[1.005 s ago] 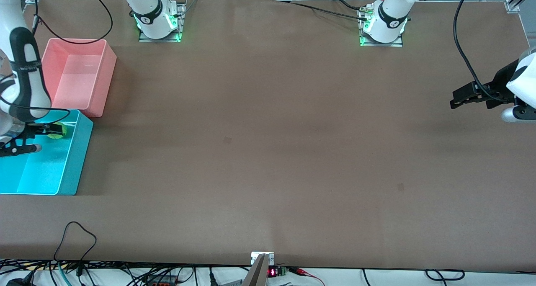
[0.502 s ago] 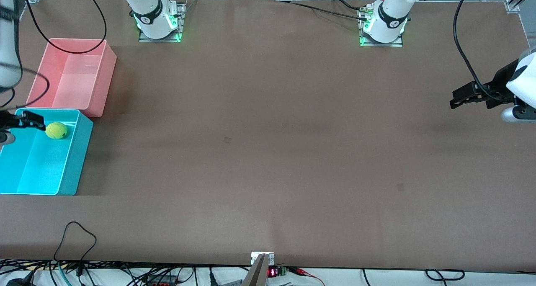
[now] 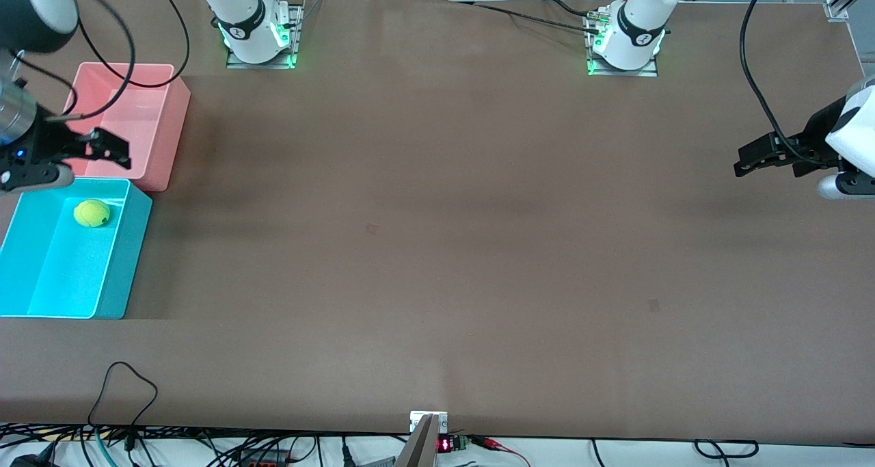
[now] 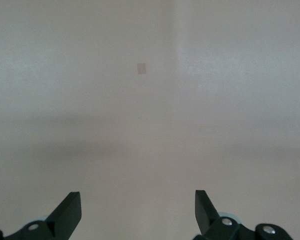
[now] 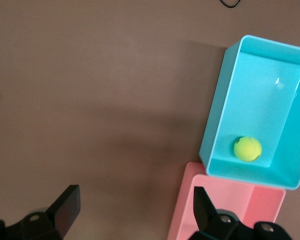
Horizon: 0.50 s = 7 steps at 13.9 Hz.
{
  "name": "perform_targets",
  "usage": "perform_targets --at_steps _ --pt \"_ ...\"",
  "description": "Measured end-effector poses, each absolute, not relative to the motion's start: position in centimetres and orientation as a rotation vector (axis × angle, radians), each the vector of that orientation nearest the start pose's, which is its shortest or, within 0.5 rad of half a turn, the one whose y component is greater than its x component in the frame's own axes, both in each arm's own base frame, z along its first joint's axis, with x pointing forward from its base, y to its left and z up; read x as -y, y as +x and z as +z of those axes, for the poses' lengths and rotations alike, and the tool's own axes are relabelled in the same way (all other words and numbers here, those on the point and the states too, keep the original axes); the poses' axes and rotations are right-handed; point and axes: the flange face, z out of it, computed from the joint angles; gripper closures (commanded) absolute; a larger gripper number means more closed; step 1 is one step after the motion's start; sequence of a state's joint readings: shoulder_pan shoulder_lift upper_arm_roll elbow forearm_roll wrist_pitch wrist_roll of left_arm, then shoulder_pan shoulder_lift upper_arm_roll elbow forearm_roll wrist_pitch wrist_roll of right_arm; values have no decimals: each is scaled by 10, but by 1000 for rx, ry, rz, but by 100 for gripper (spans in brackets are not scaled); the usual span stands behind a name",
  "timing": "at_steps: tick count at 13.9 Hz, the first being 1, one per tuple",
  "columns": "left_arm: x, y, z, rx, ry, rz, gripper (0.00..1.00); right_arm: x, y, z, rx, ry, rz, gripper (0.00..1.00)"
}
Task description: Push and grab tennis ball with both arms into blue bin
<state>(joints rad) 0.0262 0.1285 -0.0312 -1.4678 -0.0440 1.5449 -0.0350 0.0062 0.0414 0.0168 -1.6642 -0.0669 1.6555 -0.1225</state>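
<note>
Front view, fuzzy yellow-green tennis ball [image 3: 91, 213], blue bin [image 3: 126, 262]

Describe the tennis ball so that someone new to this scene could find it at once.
At the right arm's end of the table two tubs stand side by side; the blue bin is nearer the front camera. The tennis ball lies inside it near the pink tub, small, round, fuzzy yellow-green.

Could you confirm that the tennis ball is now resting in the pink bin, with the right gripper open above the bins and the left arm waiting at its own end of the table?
Not quite: the tennis ball rests in the blue bin, not the pink bin, as the front and right wrist views show. The rest holds: the right gripper is open above the bins, and the left gripper waits at its own end of the table.
</note>
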Motion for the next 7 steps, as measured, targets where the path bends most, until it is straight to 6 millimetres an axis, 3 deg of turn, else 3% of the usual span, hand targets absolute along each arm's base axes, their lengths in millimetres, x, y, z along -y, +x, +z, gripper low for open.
perform_targets --at_steps 3,7 --pt "6 590 597 48 -3187 86 0 -20 564 583 213 -3199 76 0" --pt "6 590 597 49 -3187 86 0 -9 567 576 182 -3199 96 0"
